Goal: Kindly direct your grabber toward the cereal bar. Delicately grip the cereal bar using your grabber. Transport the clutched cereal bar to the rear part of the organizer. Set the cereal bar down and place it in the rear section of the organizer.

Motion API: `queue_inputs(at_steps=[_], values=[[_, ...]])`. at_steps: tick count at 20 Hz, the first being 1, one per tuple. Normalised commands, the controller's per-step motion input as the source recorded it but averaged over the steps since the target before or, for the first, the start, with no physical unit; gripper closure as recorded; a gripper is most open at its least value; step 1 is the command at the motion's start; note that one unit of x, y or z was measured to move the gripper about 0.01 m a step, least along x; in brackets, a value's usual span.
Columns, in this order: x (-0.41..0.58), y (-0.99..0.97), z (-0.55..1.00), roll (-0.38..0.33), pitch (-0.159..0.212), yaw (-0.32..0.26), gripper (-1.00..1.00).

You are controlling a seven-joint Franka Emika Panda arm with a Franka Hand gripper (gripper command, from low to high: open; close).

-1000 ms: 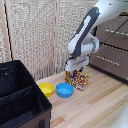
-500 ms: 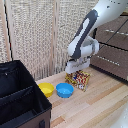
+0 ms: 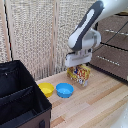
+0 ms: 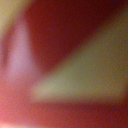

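Your grabber (image 3: 78,65) is sitting right on top of the bar (image 3: 80,74), which is held just above the table (image 3: 100,105), right of the blue bowl (image 3: 64,90) and yellow bowl (image 3: 46,89). The fingers are gripping it; the wrist view is only a red and tan blur. The organizer (image 3: 20,100) is lying well apart at the near left.

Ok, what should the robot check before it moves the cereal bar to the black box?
1. Grabber right above the cereal bar: ok.
2. Fingers closed on the bar: ok.
3. Bar lifted off the table: ok.
4. Organizer open on top: ok.
5. Yellow bowl and blue bowl sit between bar and organizer: not ok, go over them.
6. Wrist view sharp: not ok, only a red blur.
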Motion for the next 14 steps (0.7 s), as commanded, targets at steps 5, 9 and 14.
queue_inputs(at_steps=[5, 9, 14], values=[[0.307, -0.01, 1.0, 0.0, 0.0, -0.073, 1.0], [0.191, 0.19, 0.91, 0.01, -0.003, -0.117, 1.0], [-0.003, 0.57, 0.75, 0.092, -0.036, -0.108, 1.0]])
